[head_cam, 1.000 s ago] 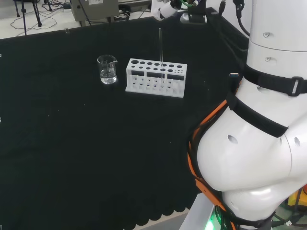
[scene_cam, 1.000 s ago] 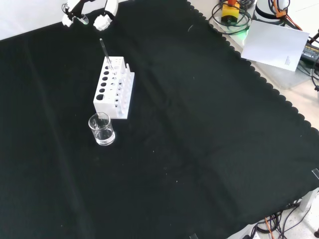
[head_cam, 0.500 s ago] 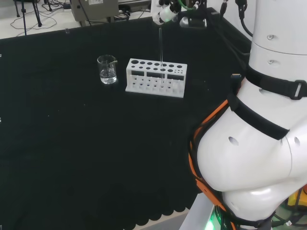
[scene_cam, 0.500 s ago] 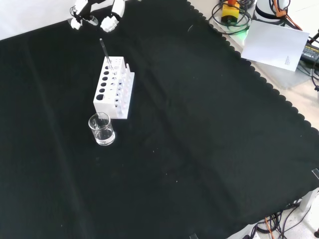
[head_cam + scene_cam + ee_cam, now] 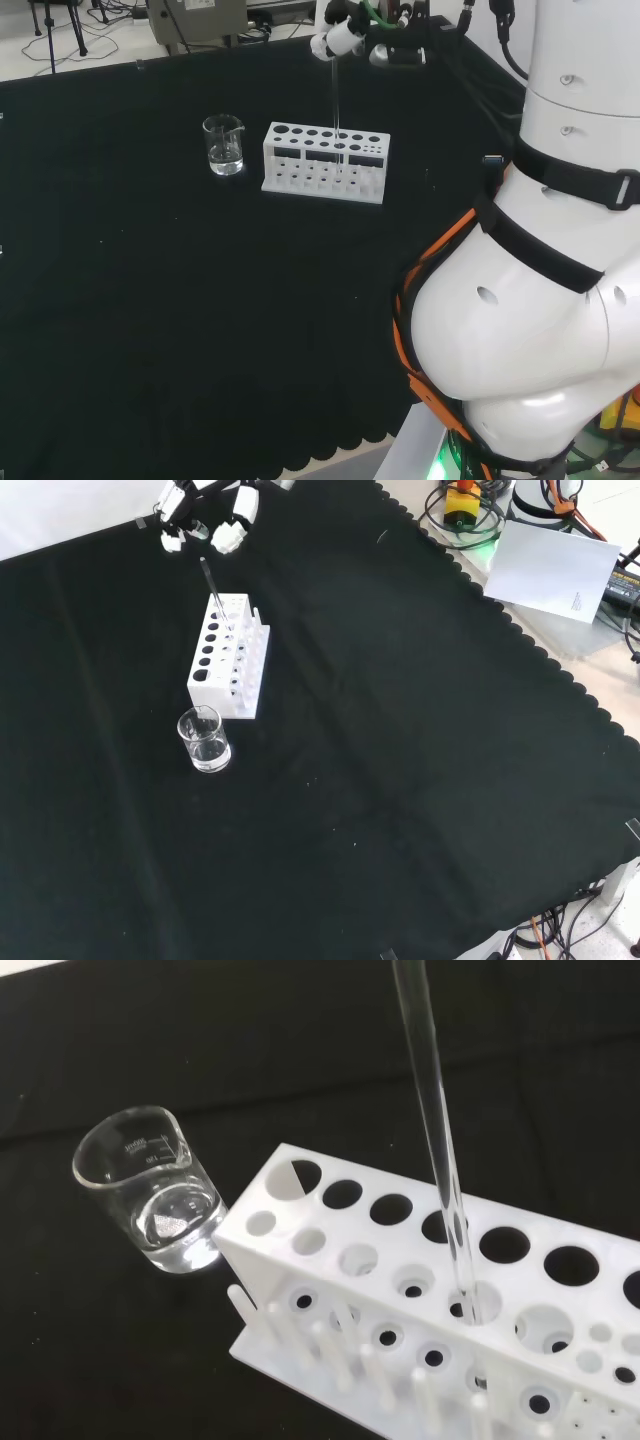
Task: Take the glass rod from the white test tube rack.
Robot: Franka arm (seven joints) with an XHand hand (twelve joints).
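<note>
Hand (image 5: 205,515): fingers apart and holding nothing, hanging just above the top of the glass rod (image 5: 214,598) in the front view; across the last second you see it shift only a little near the rod's tip, and in the head view it now sits at the rod's upper end. Contact with the rod: none that you can make out. Glass rod: upright, slightly leaning, seated in a hole of the front row of the white test tube rack (image 5: 325,161), unmoved over the same second; the wrist view shows its shaft passing down through the top plate into the tier below. Rack: standing flat on the black cloth (image 5: 400,760), otherwise unloaded. Beaker (image 5: 224,145): clear, near the rack's end, apart from it, with a little clear liquid in the bottom. Status for you: approach nearly complete, grasp not yet made; the next step is likely closing the fingers round the rod's upper part, then a straight lift clear of the holes.
</note>
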